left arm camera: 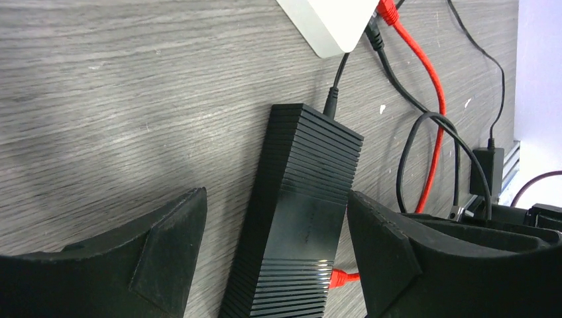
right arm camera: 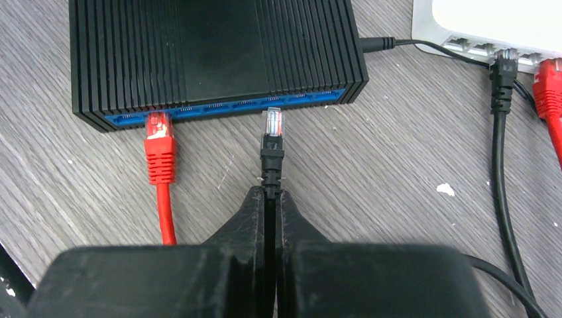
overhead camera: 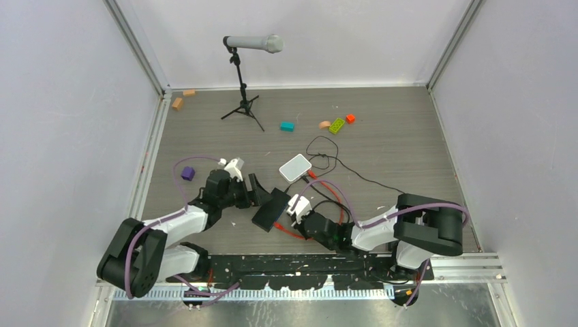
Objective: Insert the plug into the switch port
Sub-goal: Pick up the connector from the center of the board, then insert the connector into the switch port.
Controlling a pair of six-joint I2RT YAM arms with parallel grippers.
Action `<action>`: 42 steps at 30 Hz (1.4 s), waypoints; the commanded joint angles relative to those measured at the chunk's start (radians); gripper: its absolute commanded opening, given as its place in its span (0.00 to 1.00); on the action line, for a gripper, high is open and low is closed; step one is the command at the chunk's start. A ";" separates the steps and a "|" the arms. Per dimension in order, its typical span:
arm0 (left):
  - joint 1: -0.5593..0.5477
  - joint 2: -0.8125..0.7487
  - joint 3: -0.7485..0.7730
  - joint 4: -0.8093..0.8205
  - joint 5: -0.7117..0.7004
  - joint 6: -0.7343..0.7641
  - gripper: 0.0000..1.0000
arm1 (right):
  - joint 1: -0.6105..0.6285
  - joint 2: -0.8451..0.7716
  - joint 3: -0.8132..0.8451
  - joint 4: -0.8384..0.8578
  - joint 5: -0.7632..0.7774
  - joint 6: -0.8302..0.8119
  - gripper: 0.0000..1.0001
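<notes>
The right jaws clamp tight on the black boot behind the plug, just ahead of them, short of the switch port. Likely light, tip brittle: the boot is the safer hold. The left jaws gape empty astride the switch.

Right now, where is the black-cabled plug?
Right wrist view, centre: the black-cabled plug, held by the right gripper, points at the blue port row of the black switch, right of the seated red plug.

White box cropped by right wrist view's top edge, black cable hidden between right gripper fingertips, switch near end cut off in left wrist view, plug indistinguishable from above.
</notes>
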 commanded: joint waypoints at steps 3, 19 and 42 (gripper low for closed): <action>0.004 0.069 0.024 0.110 0.078 0.009 0.77 | -0.010 0.055 0.021 0.113 0.048 0.017 0.00; 0.003 0.187 0.036 0.161 0.162 0.015 0.63 | -0.040 0.038 0.070 -0.004 -0.010 0.052 0.00; -0.065 0.298 0.060 0.182 0.225 0.075 0.53 | -0.097 0.037 0.076 0.037 -0.105 -0.017 0.00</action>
